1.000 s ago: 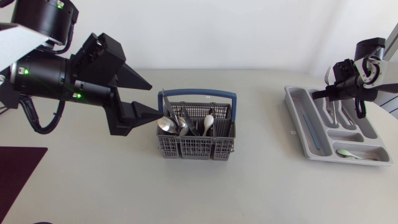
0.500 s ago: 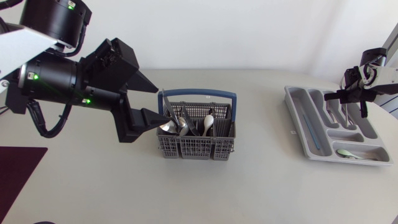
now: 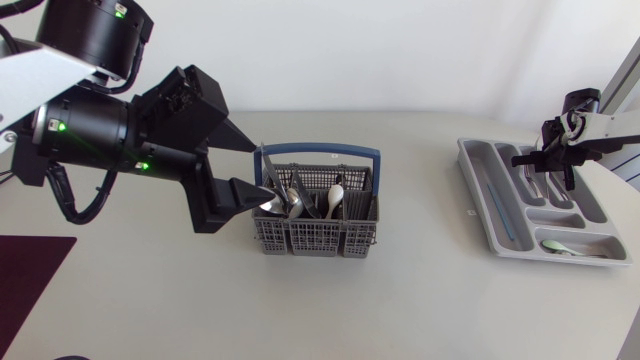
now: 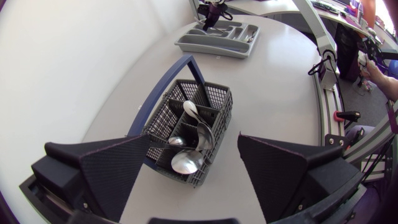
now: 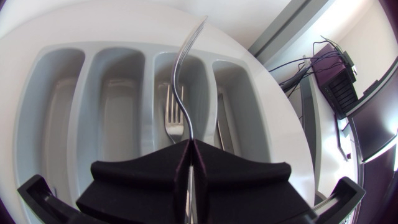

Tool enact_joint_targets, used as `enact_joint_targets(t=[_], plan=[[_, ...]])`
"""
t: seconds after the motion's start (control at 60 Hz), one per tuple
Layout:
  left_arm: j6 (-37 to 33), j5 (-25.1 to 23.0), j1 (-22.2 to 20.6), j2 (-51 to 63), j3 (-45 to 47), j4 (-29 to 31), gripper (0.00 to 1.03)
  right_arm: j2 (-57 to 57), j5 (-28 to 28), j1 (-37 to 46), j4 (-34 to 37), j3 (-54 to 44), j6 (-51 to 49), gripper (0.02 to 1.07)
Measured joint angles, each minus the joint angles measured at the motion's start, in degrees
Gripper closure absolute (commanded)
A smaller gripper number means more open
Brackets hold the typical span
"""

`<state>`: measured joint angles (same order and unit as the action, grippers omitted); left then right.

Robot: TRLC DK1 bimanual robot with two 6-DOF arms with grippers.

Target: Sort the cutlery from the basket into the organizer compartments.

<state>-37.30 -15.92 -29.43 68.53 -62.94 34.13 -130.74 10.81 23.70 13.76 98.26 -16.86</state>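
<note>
A broad stretch of table (image 3: 400, 300) separates the basket (image 3: 315, 237) at its middle from the organizer (image 3: 470, 170) near its right edge. The left gripper (image 3: 252, 166) hangs at the basket's left end, fingers spread wide. The right gripper (image 5: 188, 148) is clamped on a fork (image 5: 180, 68), held above a long organizer compartment where a second fork (image 5: 174, 115) lies

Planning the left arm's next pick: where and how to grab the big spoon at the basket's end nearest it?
Probably the bowl of the big spoon, edge to edge, coming from above. It stands handle-down in the basket, so only the bowl clears the rim and the walls block a side approach.
</note>
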Motion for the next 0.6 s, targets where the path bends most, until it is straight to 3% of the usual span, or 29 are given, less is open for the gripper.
enact_joint_targets(t=[0.067,0.183,0.367,0.517,0.6], plan=[[0.0,0.0,0.0,-0.2,0.0,0.2,0.06,-0.7,0.0,0.0,0.7,0.7,0.3,0.84],[0.0,0.0,0.0,-1.0,0.0,0.6,0.06,-1.3,0.0,-0.1,1.7,1.2,0.4,0.81],[-0.3,0.0,0.9,-3.7,0.0,2.1,0.06,-1.3,0.0,-0.1,1.7,1.1,0.4,0.56],[-2.3,0.2,1.8,-6.0,0.8,2.3,0.06,1.9,-0.7,-0.3,1.3,-2.7,0.5,0.54],[-3.9,0.3,2.4,-7.0,1.5,2.3,0.06,6.1,-1.6,-0.6,0.5,-7.1,0.4,0.47]])
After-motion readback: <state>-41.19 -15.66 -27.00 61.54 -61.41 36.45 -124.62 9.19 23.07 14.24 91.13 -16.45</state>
